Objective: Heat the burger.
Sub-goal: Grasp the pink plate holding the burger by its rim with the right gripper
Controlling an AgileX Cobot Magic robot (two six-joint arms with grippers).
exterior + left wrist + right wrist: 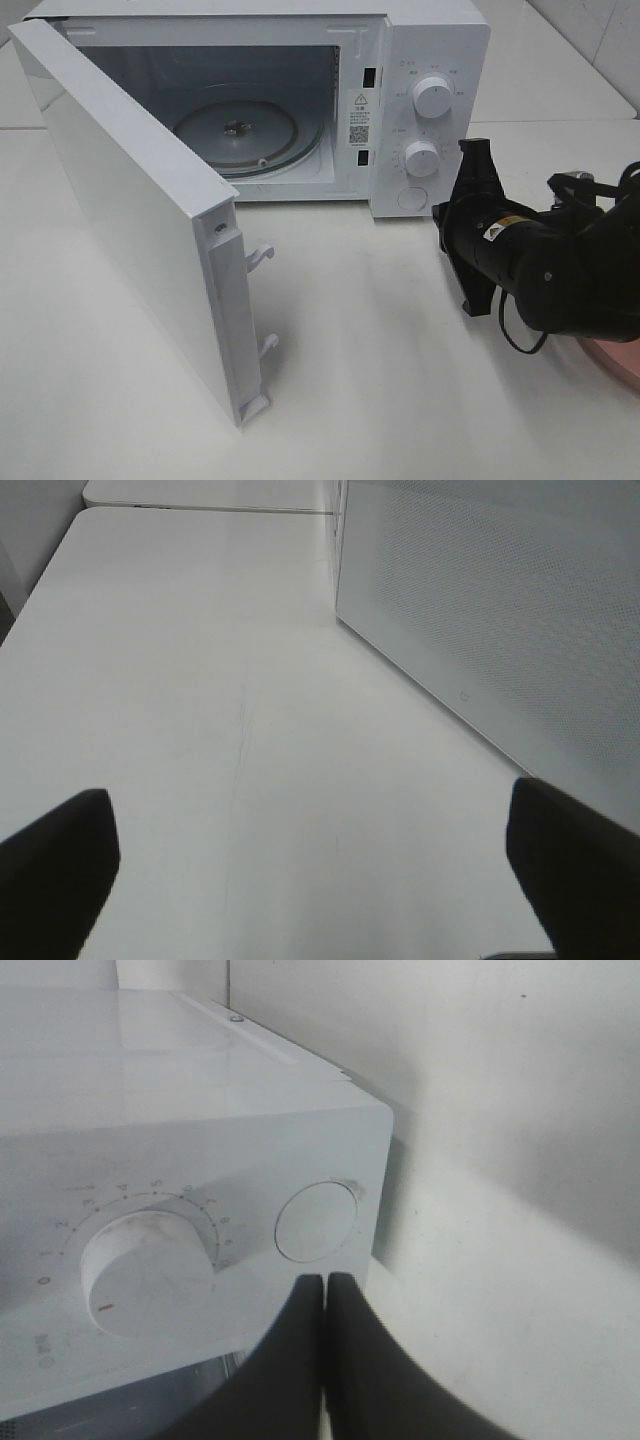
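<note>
The burger is out of view in every frame. The white microwave [440,40] stands at the back with its door [120,200] swung wide open to the left, and the glass turntable [237,130] inside is bare. My right gripper [438,212] is shut and empty, its tips just in front of the round door-release button [412,198]. In the right wrist view the closed gripper [324,1282] points just below that button [316,1220]. My left gripper [310,870] is open and empty over bare table, beside the outer face of the door [500,630].
A pink plate [615,358] shows partly under the right arm at the right edge. Two timer and power dials [422,157] sit above the button. The open door juts far forward across the left half of the table [380,380].
</note>
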